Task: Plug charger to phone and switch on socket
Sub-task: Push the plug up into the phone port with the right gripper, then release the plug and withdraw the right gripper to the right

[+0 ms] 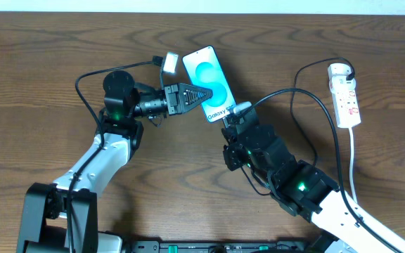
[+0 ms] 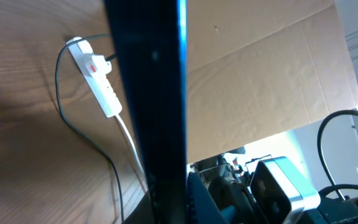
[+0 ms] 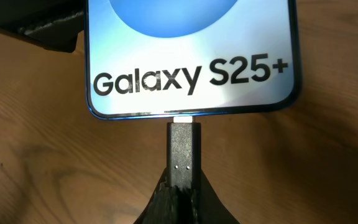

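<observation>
The Galaxy S25+ phone (image 1: 206,67) is clamped in the left gripper's (image 1: 202,95) jaws. The charger plug (image 3: 184,149), pinched by the right gripper's (image 3: 178,196) jaws, is held against its lower edge.

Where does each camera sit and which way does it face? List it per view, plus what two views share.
Overhead: fixed above, looking straight down at the table; both arms show, left gripper and right gripper meeting at the phone.
Left wrist: high above the table, beside the phone's edge, looking across the table to the power strip; own fingers hardly show.
Right wrist: behind the charger plug, facing the phone's bottom edge; own fingers grip the plug.
Shared: overhead and left wrist both show the power strip.
</observation>
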